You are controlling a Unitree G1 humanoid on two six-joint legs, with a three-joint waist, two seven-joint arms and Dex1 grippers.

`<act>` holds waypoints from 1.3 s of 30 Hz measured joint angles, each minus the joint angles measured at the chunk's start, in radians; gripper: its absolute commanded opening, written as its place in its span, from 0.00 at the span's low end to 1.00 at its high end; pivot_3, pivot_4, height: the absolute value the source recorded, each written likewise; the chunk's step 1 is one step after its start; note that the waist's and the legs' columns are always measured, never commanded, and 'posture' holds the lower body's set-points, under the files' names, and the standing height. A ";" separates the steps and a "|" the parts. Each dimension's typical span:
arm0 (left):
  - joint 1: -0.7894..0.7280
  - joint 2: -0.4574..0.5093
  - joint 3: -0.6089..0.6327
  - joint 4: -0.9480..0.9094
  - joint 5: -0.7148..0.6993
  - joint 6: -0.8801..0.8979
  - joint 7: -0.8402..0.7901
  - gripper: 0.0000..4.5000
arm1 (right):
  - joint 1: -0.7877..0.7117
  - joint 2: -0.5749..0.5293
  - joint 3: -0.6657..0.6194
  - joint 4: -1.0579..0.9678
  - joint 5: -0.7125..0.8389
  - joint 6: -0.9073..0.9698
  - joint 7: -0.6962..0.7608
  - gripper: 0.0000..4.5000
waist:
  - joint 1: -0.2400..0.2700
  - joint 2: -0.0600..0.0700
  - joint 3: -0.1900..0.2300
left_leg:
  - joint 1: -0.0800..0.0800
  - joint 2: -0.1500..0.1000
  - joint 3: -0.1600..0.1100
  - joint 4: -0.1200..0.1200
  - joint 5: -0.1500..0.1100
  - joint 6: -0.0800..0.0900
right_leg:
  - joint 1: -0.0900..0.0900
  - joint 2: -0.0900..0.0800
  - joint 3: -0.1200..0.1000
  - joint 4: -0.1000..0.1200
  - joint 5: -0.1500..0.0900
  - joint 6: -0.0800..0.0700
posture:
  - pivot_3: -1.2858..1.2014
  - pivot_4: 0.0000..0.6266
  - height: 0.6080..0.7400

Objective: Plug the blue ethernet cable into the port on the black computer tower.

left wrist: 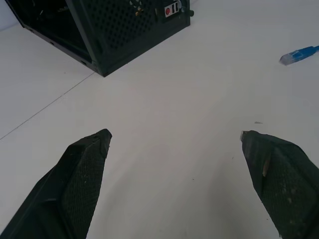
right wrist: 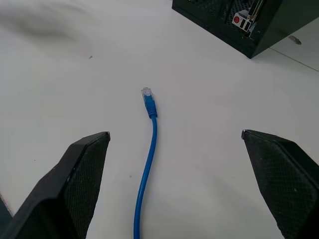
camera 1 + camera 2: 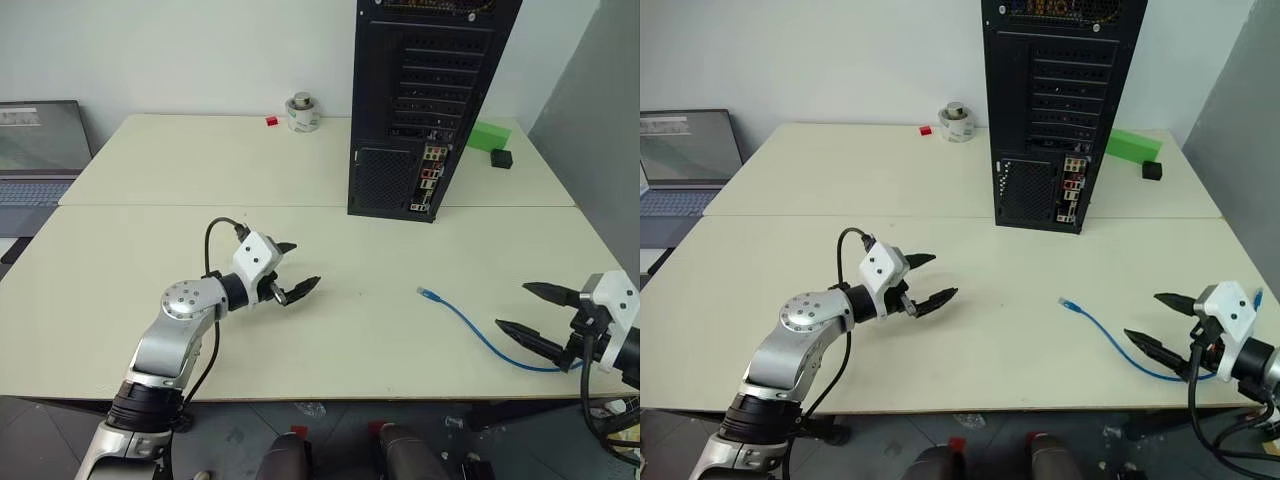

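left gripper (image 3: pixel 291 269): hanging just over the bare tabletop, left of centre, both black fingers spread wide with nothing between them. It's pointing toward the tower.

right gripper (image 3: pixel 532 318): sitting near the table's front right corner, fingers also spread wide and gripping nothing. The cable's free end is lying out in front of it, between the two fingertips in the right wrist view, not touching either one.

blue ethernet cable (image 2: pixel 148 164): thin bright blue cord lying flat on the table, curving from its plug back toward the right gripper and running off near the table edge. The small clear plastic plug (image 2: pixel 146 92) is showing at the free end, aiming roughly at the tower but well apart from it.

black computer tower (image 3: pixel 425 90): standing upright on the far table, rear face turned toward the robot, with stacked slot covers up top and a mesh vent low down.

port (image 3: pixel 431 178): somewhere in that narrow vertical strip of red, green and pale connectors beside the vent; can't pick out the exact socket.

table (image 3: pixel 200 160): pale cream, two tops butted together.

other stuff: a grey laptop (image 3: pixel 38 150) is sitting open at the far left, a roll of tape (image 3: pixel 302 113) and a tiny red thing (image 3: pixel 271 121) at the back, a green block (image 3: pixel 488 136) with a small black cube (image 3: pixel 501 158) right of the tower.

writing: nothing readable anywhere, no brand showing on the case.
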State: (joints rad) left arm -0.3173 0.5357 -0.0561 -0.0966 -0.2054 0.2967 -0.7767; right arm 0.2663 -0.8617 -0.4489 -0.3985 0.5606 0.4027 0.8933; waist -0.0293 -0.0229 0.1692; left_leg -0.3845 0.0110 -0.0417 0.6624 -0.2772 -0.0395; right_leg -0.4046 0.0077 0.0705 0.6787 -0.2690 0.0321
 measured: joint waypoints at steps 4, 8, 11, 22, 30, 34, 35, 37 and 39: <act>0.000 0.000 0.000 0.003 0.001 -0.012 -0.001 0.99 | 0.000 0.004 0.000 0.000 -0.012 0.000 0.000 1.00 | 0.000 0.000 0.000 | 0.000 0.000 0.000 0.000 0.000 0.000 | 0.000 0.000 0.000 0.000 0.000 0.000 | 0.52 0.24 1.00; 0.000 0.000 0.000 0.003 0.002 -0.015 -0.002 0.99 | 0.000 0.010 0.000 0.000 -0.021 0.000 0.000 1.00 | 0.000 0.000 0.000 | 0.000 0.000 0.000 0.000 0.000 0.000 | 0.000 0.000 0.000 0.000 0.000 0.000 | 0.52 0.24 1.00; 0.000 0.000 -0.002 0.003 0.002 -0.001 -0.004 0.99 | 0.000 0.015 0.000 0.000 -0.023 0.000 0.000 1.00 | 0.000 0.000 0.000 | 0.000 0.000 0.000 0.000 0.000 0.000 | 0.000 0.000 0.000 0.000 0.000 0.000 | 0.52 0.24 1.00; 0.000 -0.018 -0.058 -0.132 -0.108 0.117 -0.098 0.99 | -0.093 0.055 0.098 -0.045 -0.027 0.050 -0.060 1.00 | -0.001 -0.001 0.001 | 0.000 0.000 0.000 0.000 0.000 0.000 | 0.000 0.000 0.000 0.000 0.000 0.000 | 0.52 0.24 1.00; 0.008 0.008 -0.155 -0.192 -0.106 0.116 -0.180 0.99 | -0.239 0.148 0.302 0.053 -0.134 0.041 -0.134 1.00 | -0.002 -0.001 0.001 | 0.000 0.000 0.000 0.000 0.000 0.000 | 0.000 0.000 0.000 0.000 0.000 -0.001 | 0.52 0.24 1.00; -0.001 0.009 -0.157 -0.191 -0.105 0.116 -0.181 0.99 | -0.281 0.182 0.355 0.169 -0.194 -0.001 -0.137 1.00 | -0.002 -0.001 0.001 | 0.000 0.000 0.000 0.000 0.000 0.000 | 0.000 0.000 0.000 0.000 0.001 -0.002 | 0.52 0.24 1.00; -0.005 0.009 -0.158 -0.191 -0.105 0.116 -0.182 0.99 | -0.293 0.199 0.359 0.202 -0.202 -0.010 -0.137 1.00 | -0.002 -0.001 0.001 | 0.000 0.000 0.000 0.000 0.000 0.000 | 0.000 0.000 0.000 0.000 0.002 -0.004 | 0.52 0.24 1.00; -0.009 0.009 -0.161 -0.191 -0.103 0.116 -0.181 0.99 | -0.315 0.214 0.374 0.241 -0.215 -0.025 -0.135 1.00 | -0.002 -0.001 0.001 | 0.000 0.000 0.000 0.000 0.000 0.000 | 0.000 0.000 0.000 0.000 0.002 -0.004 | 0.52 0.24 1.00; -0.011 0.009 -0.174 -0.191 -0.100 0.116 -0.180 0.99 | -0.331 0.221 0.388 0.275 -0.228 -0.045 -0.131 1.00 | -0.002 -0.001 0.001 | 0.000 0.000 0.000 0.000 0.000 0.000 | 0.000 0.000 0.000 0.001 0.002 -0.004 | 0.52 0.24 1.00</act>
State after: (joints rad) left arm -0.3279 0.5446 -0.2297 -0.2878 -0.3058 0.4126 -0.9569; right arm -0.0648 -0.6410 -0.0609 -0.1232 0.3328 0.3574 0.7624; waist -0.0313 -0.0238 0.1698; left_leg -0.3840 0.0112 -0.0418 0.6626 -0.2772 -0.0395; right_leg -0.4047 0.0080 0.0704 0.6792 -0.2670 0.0285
